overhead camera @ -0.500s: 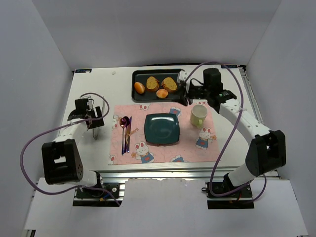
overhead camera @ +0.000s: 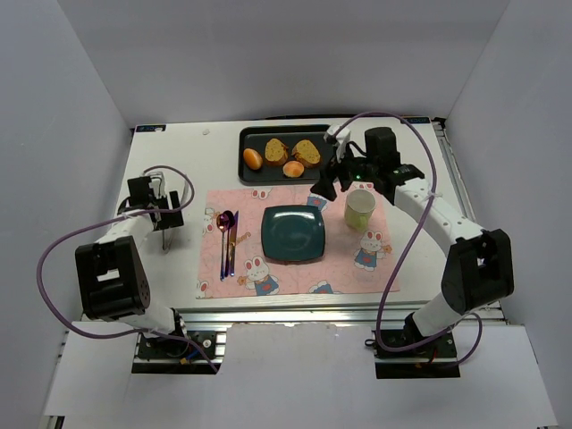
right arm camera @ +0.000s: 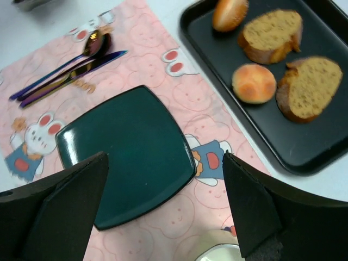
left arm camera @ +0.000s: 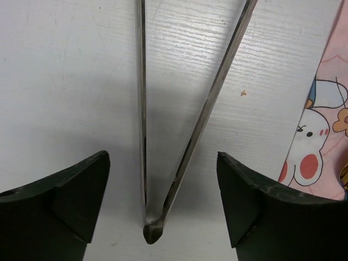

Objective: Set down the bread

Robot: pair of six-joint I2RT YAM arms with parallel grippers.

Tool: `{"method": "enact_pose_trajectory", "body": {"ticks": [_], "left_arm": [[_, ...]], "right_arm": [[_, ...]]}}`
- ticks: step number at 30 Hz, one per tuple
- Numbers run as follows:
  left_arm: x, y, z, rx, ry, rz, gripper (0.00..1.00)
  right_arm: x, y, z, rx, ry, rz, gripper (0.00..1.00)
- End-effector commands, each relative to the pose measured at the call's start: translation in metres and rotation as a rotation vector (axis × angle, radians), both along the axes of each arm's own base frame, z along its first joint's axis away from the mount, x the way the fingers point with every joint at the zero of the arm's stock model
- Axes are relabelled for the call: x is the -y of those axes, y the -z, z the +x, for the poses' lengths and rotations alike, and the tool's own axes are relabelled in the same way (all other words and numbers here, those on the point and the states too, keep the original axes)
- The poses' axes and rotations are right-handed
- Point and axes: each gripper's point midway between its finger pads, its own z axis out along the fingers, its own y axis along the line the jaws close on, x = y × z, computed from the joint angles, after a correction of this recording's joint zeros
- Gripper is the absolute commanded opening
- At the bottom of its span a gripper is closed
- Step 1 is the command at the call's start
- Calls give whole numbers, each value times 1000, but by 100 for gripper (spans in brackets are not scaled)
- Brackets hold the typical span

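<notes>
**Figure.** My left gripper [left arm camera: 163, 179] stood wide open, empty, over metal tongs [left arm camera: 209, 103] on the white table [left arm camera: 65, 81], left of the pink mat [left arm camera: 326, 109]. My right gripper [right arm camera: 166, 185] hung wide open, empty, by the teal plate's [right arm camera: 125, 157] far right corner. The bread [right arm camera: 229, 13] lay at the left end of the black tray [right arm camera: 244, 125], beside 2 toasted slices [right arm camera: 272, 35].

Oval golden bread [overhead camera: 253, 158] on black tray [overhead camera: 268, 176]
</notes>
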Motion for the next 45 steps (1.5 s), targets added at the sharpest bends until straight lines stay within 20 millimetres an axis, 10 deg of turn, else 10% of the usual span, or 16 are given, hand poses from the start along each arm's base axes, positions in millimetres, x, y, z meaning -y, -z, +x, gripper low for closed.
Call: {"method": "enact_pose_trajectory", "body": {"ticks": [1,15,19,24,28,32,36,41,45], "left_arm": [[1,-2,2,14,36,-1,86],[6,39,32,-52,161,-37,79],[13,57,28,-96,194,-79,65],[16,66,15,-125,177,-110,23],[17,41,27,-66,150,-133,10],[37,-34,64,139,124,-263,6],[118,-128,98,346,127,-628,6],[216,-152,97,304,224,-866,14],[252,-159,101,274,194,-986,22]], "right_arm": [[-4,-24,-31,114,-265,55,89],[-11,-22,-51,90,-419,104,89],[-9,-22,-50,96,-408,97,89],[-1,-21,-47,100,-382,92,89],[7,-21,-40,91,-353,98,89],[13,-25,-32,91,-331,107,89],[17,-28,-20,98,-311,118,89],[18,-32,-17,96,-304,137,89],[22,-32,-17,98,-295,139,89]]}}
